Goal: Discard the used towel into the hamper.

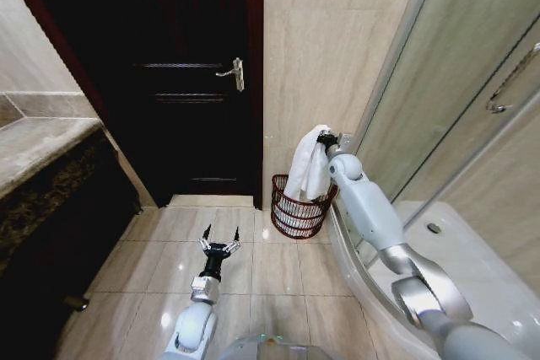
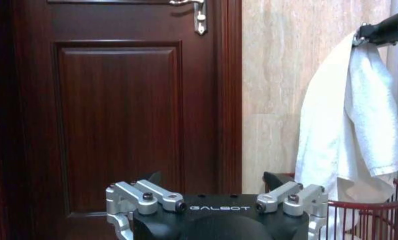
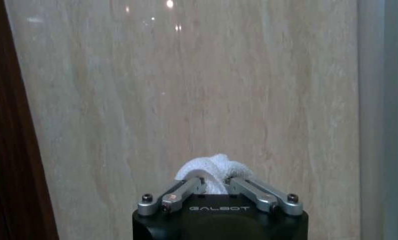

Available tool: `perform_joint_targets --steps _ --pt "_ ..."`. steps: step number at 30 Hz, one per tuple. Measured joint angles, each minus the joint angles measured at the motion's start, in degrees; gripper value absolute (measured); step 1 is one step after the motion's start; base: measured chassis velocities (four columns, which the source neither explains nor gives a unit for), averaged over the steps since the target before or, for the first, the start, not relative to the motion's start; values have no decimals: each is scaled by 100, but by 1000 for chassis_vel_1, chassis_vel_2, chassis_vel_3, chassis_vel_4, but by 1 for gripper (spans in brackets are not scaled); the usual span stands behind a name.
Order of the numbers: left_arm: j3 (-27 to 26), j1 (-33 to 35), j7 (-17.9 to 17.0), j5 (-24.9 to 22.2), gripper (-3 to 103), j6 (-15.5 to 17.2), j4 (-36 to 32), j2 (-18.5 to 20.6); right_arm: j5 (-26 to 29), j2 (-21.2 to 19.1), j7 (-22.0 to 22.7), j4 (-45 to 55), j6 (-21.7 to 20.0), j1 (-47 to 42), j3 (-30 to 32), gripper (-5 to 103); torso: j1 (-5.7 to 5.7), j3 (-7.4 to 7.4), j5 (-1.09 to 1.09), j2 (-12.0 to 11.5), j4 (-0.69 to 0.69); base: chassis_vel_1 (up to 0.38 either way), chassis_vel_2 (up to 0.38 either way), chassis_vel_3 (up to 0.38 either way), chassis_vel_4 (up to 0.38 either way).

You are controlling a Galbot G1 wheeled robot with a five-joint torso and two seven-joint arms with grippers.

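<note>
Towel [image 1: 308, 163] hung pinched in the right gripper [image 1: 324, 142], draped straight below it over the hamper [image 1: 299, 208], its lower end at the rim. Left gripper [image 1: 218, 240] hovered low with fingers spread, beside the hamper.

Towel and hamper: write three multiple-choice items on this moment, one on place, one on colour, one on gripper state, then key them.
1. Where does the towel hang?
A. Over the hamper
B. On the door handle
C. Flat on the floor

2. What colour is the hamper?
A. White
B. Dark reddish-brown
C. Blue

3. How does the left gripper stand?
A. Shut on the towel
B. Open, holding nothing
C. Gripping the hamper rim

Key:
1 A: held by the right gripper, the towel's lower end drops at the hamper's rim.
2 B: its woven slats read reddish-brown against the pale tiled wall.
3 B: its jaws are spread above the floor tiles, away from both things.
</note>
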Motion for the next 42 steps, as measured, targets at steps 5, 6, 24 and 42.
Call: perform_joint_targets --steps 5,6,24,42 --pt "-2 -58 5 -11 100 0 47 2 -12 38 3 -7 0 9 -10 6 -54 -72 -1 -124 0 0 0 0 0" --pt "-2 -70 6 -14 100 2 54 -1 -17 43 5 -7 0 1 -14 6 -67 -88 0 -154 0 0 0 0 0" --pt "-20 -135 29 -59 100 10 122 28 -81 235 36 -28 0 -112 36 6 -237 -348 0 -584 0 0 0 0 0" --pt "-69 -107 34 -155 100 -48 163 49 -129 312 37 -53 -28 -202 -32 6 -406 -605 0 -1011 0 0 0 0 0"
